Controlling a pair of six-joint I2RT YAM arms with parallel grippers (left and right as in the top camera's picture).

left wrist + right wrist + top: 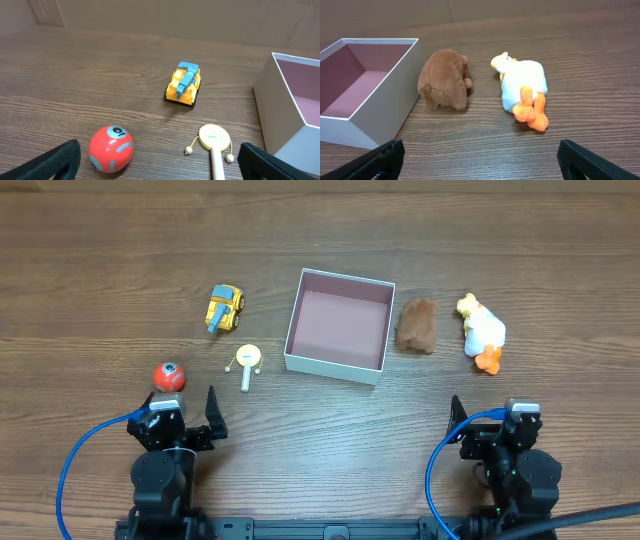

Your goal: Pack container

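Crouching at the near edge, left gripper [172, 420] and right gripper [497, 425] gape wide (both empty), facing the container [335, 368].

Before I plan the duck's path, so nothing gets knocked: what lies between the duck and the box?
A brown plush lies between the duck and the box, close beside the box's wall; the overhead and right wrist views show it.

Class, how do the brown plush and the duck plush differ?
The brown plush is plain brown; the duck plush is white with yellow head and orange feet. The brown plush sits beside the box; the duck plush lies farther out. Both are soft toys outside it.
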